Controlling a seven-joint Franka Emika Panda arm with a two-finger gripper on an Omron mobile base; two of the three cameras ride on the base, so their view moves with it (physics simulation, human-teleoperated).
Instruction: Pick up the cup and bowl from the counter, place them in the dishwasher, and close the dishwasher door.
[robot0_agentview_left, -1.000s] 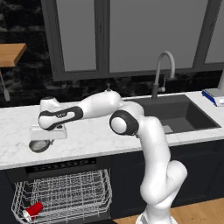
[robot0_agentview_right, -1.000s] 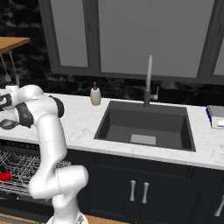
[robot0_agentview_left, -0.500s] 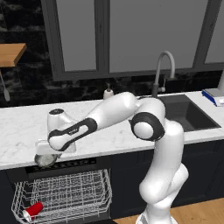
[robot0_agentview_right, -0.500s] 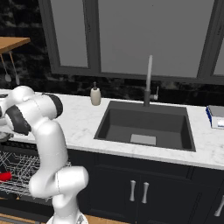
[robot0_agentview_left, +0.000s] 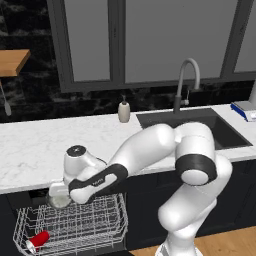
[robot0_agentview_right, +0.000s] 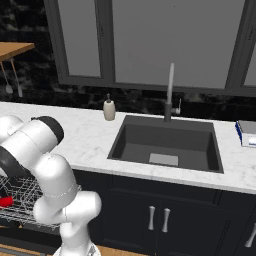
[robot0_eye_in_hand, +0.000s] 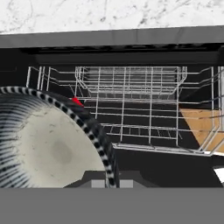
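fingers clamped on bowl; cup in rack

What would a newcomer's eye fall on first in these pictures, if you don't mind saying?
Most striking is the white arm bent low from the counter, its gripper shut on the bowl just above the pulled-out dishwasher rack. Next, the red cup lying on its side at the rack's front left corner. The bowl's pale speckled inside looms large in the hand view.
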